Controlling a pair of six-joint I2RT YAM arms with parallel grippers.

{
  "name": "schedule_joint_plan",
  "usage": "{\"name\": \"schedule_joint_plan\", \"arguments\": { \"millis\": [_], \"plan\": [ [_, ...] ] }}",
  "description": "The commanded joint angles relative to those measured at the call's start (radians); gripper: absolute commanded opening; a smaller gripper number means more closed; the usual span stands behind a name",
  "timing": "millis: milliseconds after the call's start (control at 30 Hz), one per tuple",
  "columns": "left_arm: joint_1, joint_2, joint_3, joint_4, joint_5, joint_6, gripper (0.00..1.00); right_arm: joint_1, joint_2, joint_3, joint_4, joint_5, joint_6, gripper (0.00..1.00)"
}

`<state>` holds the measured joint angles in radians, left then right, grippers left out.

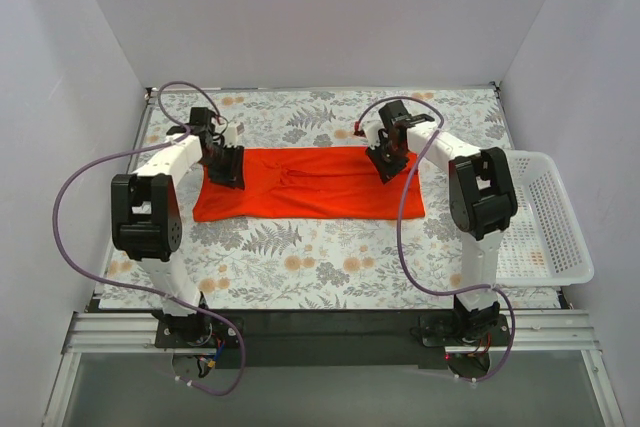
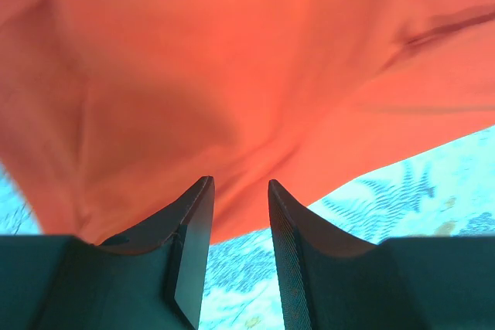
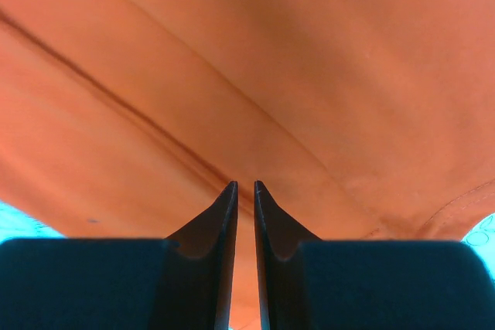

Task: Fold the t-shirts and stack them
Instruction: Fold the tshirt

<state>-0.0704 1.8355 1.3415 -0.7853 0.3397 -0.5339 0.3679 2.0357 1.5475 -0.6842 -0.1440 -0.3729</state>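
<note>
The left gripper (image 1: 226, 169) is hovering above the left end of the shirt (image 1: 310, 184), fingers (image 2: 193, 214) standing apart; cloth is lying ahead of and under its tips, with the mat (image 1: 300, 247) showing behind them. The shirt is lying as a flat strip, stretching between both grippers. The right gripper (image 1: 388, 165) is pressing on the right end, closed to a thin slit (image 3: 244, 185); a pinch cannot be confirmed. A basket (image 1: 555, 217) is standing to its right.

You have a floral mat (image 1: 300, 257) covering the table, and on it an orange-red t-shirt (image 1: 310, 187) lies flat as a wide strip just toward 12 o'clock of centre, with a white plastic basket (image 1: 575, 269) at its 3 o'clock edge.
</note>
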Motion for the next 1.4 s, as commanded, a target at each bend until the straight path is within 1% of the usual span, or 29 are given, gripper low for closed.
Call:
{"name": "schedule_joint_plan", "arguments": {
  "millis": [0, 167, 267, 333, 433, 467, 500, 600, 633, 733, 767, 833, 867, 1000, 1100, 1267, 1367],
  "plan": [
    [0.049, -0.068, -0.070, -0.022, -0.053, 0.040, 0.33, -0.003, 0.040, -0.039, -0.029, 0.103, -0.049, 0.19],
    [0.061, -0.078, -0.149, -0.016, -0.094, 0.040, 0.34, -0.003, 0.026, -0.112, -0.026, 0.139, -0.066, 0.18],
    [0.069, -0.048, -0.176, 0.026, -0.137, 0.038, 0.34, -0.003, -0.005, -0.156, -0.018, 0.173, -0.073, 0.18],
    [0.115, -0.006, -0.166, 0.047, -0.159, 0.048, 0.34, -0.003, -0.029, -0.179, -0.014, 0.199, -0.077, 0.18],
    [0.144, 0.037, -0.130, 0.095, -0.205, 0.074, 0.34, -0.003, -0.074, -0.178, -0.017, 0.210, -0.084, 0.18],
    [0.149, 0.074, -0.111, 0.100, -0.208, 0.083, 0.33, -0.003, -0.086, -0.176, -0.018, 0.207, -0.084, 0.18],
    [0.153, 0.094, -0.090, 0.107, -0.209, 0.090, 0.33, -0.004, -0.112, -0.170, -0.024, 0.196, -0.090, 0.19],
    [0.155, 0.185, 0.060, 0.097, -0.171, 0.117, 0.34, -0.003, -0.159, -0.124, -0.075, 0.077, -0.098, 0.23],
    [0.153, 0.211, 0.153, 0.092, -0.135, 0.123, 0.35, -0.003, -0.173, -0.109, -0.084, -0.004, -0.103, 0.24],
    [0.153, 0.277, 0.321, 0.043, -0.058, 0.098, 0.38, -0.003, -0.193, -0.054, -0.084, -0.080, -0.109, 0.28],
    [0.155, 0.284, 0.406, 0.035, -0.021, 0.071, 0.38, -0.003, -0.186, -0.012, -0.084, -0.080, -0.110, 0.28],
    [0.152, 0.272, 0.445, 0.035, 0.014, 0.046, 0.40, -0.003, -0.141, 0.028, -0.084, -0.053, -0.118, 0.28],
    [0.152, 0.259, 0.446, 0.038, 0.043, 0.025, 0.41, -0.003, -0.122, 0.046, -0.084, -0.042, -0.121, 0.27],
    [0.141, 0.200, 0.389, 0.055, 0.053, -0.004, 0.41, -0.003, 0.001, 0.138, -0.087, -0.019, -0.139, 0.24],
    [0.141, 0.168, 0.346, 0.055, 0.051, -0.017, 0.41, -0.001, 0.052, 0.155, -0.087, 0.004, -0.150, 0.22],
    [0.141, 0.136, 0.306, 0.066, 0.054, -0.018, 0.42, -0.001, 0.080, 0.138, -0.087, 0.047, -0.164, 0.21],
    [0.142, 0.140, 0.309, 0.058, 0.055, -0.021, 0.42, 0.002, 0.069, 0.077, -0.087, 0.050, -0.172, 0.19]
  ]
}}
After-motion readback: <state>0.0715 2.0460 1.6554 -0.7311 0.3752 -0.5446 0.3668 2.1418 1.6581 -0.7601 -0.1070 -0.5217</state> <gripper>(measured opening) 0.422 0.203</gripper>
